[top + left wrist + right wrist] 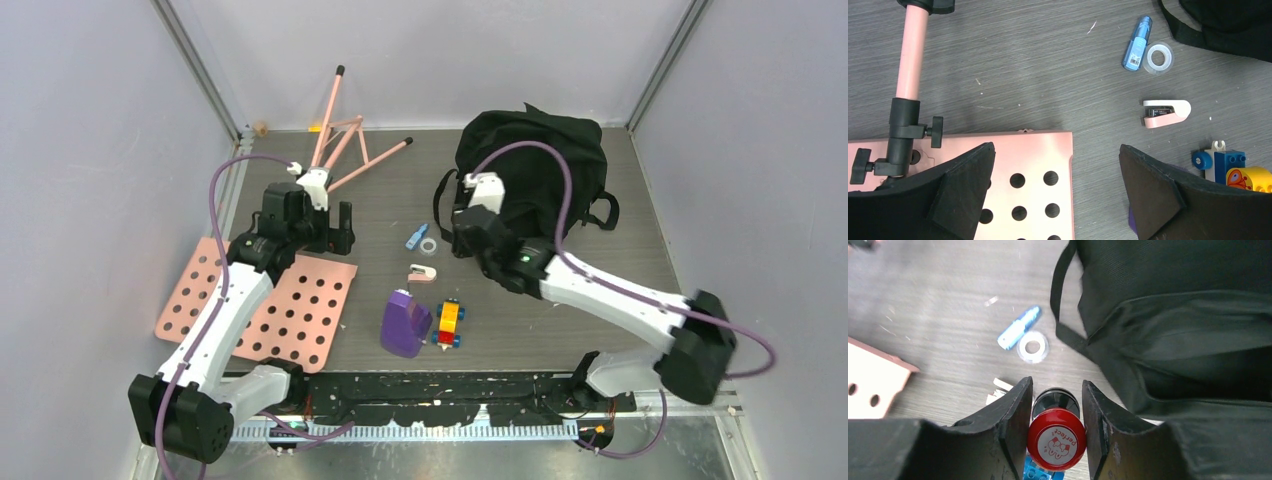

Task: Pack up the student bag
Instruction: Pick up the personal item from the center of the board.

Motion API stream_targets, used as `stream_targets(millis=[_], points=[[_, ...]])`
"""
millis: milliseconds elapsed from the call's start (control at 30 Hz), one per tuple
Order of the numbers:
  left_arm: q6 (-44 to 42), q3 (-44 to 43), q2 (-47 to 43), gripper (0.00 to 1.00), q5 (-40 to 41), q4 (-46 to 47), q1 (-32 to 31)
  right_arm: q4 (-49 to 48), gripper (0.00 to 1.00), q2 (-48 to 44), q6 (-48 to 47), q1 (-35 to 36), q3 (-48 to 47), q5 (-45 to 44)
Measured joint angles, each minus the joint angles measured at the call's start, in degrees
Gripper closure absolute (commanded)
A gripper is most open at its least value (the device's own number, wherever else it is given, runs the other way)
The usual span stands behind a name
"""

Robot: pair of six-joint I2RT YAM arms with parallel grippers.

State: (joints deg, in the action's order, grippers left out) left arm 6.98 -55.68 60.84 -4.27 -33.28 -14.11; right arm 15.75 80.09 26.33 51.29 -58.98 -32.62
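Two claws, two different jobs. The right gripper (1056,390) is clamped on a red-capped tube (1056,442), pinched between both pads, I'd guess so it rides steady for the carry. The student bag (530,185) slumps at about one o'clock on the table. That claw sits at the bag's seven o'clock edge, beside the straps, which suits a short hop inside, though I can't make out the opening. The left gripper (1055,152) hovers with its jaws wide apart and nothing in them, above the corner of a pink perforated board (1040,147), probably to keep clear. A blue tube (1137,42), tape ring (1158,57) and small stapler (1165,112) lie loose mid-table, likely next.
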Motion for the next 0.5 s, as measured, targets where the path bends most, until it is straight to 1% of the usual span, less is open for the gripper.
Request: stream_targets(millis=[67, 200, 267, 500], points=[[0.0, 0.1, 0.0, 0.02, 0.1, 0.0, 0.0, 1.1, 1.00, -6.6, 0.0, 0.0, 0.6, -2.3], [0.0, 0.3, 0.0, 0.02, 0.0, 0.0, 0.0, 3.1, 1.00, -15.6, -0.7, -0.8, 2.2, -6.8], [0.0, 0.4, 0.0, 0.02, 0.0, 0.0, 0.0, 4.0, 1.00, -17.1, -1.0, -2.7, 2.9, -7.6], [0.0, 0.8, -0.4, 0.02, 0.0, 0.1, 0.0, 4.7, 1.00, -16.9, -2.3, -11.8, 7.6, -6.7]])
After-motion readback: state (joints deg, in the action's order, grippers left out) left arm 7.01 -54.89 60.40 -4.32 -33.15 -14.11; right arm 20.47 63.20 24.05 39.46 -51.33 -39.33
